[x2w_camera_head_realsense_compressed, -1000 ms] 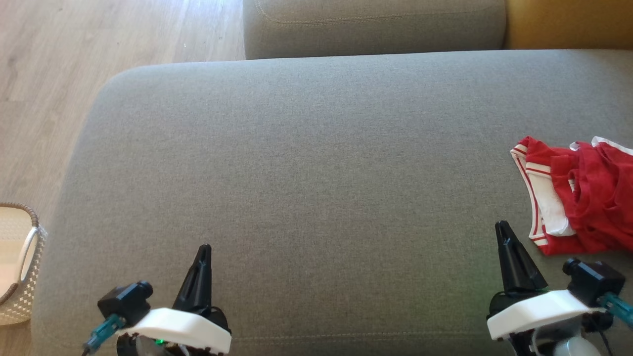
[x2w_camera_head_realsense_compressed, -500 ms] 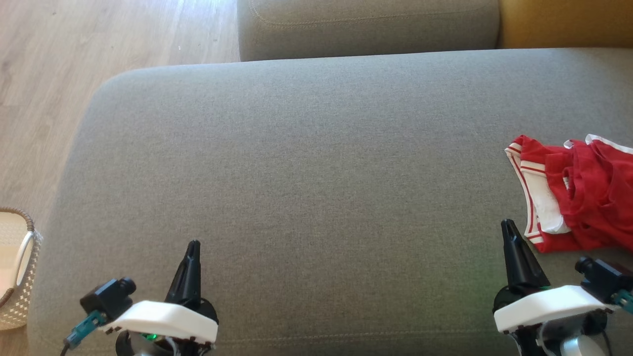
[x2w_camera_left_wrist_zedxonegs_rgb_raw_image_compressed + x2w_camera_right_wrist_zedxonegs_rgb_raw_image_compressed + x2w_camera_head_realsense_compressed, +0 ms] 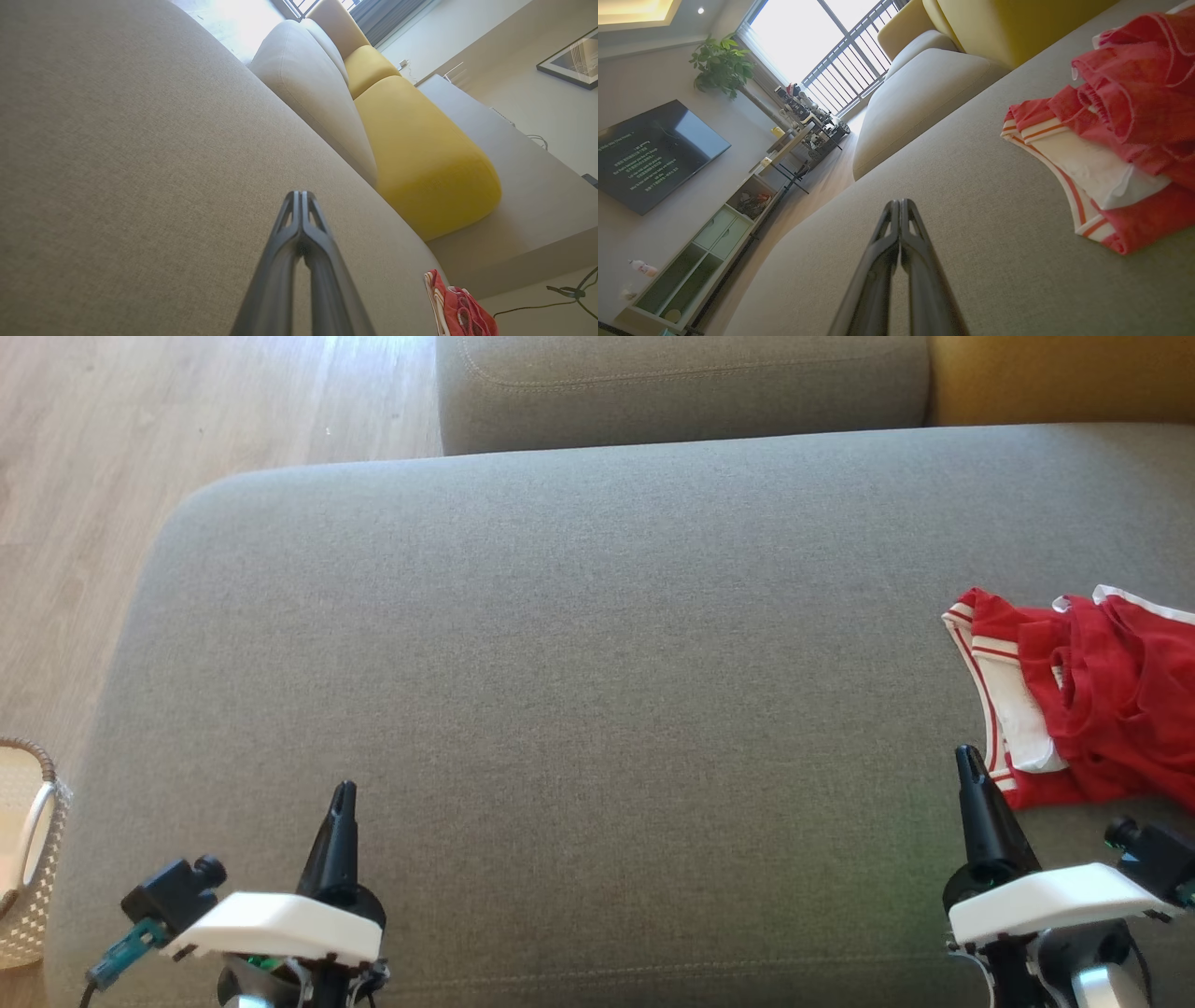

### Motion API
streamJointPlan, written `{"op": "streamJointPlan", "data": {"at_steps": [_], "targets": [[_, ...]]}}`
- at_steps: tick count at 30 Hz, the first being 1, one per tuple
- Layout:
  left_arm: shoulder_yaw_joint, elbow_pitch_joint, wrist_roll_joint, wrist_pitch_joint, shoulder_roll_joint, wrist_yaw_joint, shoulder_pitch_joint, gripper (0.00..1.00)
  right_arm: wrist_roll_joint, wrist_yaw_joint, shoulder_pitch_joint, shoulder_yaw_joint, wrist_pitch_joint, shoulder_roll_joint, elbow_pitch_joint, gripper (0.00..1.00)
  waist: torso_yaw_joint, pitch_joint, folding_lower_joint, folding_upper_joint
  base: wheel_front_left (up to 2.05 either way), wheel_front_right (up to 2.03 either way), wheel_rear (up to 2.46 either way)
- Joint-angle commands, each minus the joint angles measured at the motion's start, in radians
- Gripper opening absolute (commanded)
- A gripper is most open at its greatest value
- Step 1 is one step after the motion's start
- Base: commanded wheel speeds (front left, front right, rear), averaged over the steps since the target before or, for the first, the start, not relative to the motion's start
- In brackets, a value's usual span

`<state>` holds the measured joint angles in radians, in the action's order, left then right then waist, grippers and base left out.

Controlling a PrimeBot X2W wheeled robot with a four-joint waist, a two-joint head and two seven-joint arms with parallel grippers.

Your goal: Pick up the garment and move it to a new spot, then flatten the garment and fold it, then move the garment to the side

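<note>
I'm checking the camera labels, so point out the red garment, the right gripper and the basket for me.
red garment [image 3: 1120, 709], head view, on its crumpled red middle.
right gripper [image 3: 966, 758], head view, at its closed fingertips.
basket [image 3: 45, 896], head view, on its woven wall.

Grey sofa seat cushion [image 3: 560, 644] carries a crumpled red-and-white garment [image 3: 1092, 709] at its right edge, lying directly on the fabric.

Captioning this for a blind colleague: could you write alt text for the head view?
A crumpled red garment with white trim lies at the right of a wide grey sofa cushion, the shut right claw pointing up close beside its near corner. The shut left claw sits lower left, a woven basket on the floor beyond it.
</note>
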<state>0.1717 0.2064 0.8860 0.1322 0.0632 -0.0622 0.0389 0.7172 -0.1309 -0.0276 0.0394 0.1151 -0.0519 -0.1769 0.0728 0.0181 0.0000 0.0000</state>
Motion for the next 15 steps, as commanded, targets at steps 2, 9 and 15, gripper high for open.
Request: {"op": "streamJointPlan", "data": {"at_steps": [2, 9, 15], "targets": [[-0.036, -0.025, 0.041, -0.01, 0.014, -0.013, -0.052, 0.0, 0.051, 0.0, 0.049, 0.0, -0.008, -0.016, 0.025, 0.0, -0.003, -0.001, 0.0, 0.0, 0.0, 0.0, 0.0], [-0.058, -0.018, 0.125, -0.032, 0.016, -0.02, -0.063, 0.0, 0.152, 0.0, 0.059, 0.005, -0.031, -0.017, 0.014, 0.0, -0.011, -0.002, 0.0, 0.0, 0.0, 0.0, 0.0], [-0.075, -0.013, 0.188, -0.049, 0.017, -0.024, -0.07, 0.0, 0.227, 0.0, 0.066, 0.008, -0.048, -0.017, 0.006, 0.0, -0.017, -0.003, 0.0, 0.0, 0.0, 0.0, 0.0]]}}
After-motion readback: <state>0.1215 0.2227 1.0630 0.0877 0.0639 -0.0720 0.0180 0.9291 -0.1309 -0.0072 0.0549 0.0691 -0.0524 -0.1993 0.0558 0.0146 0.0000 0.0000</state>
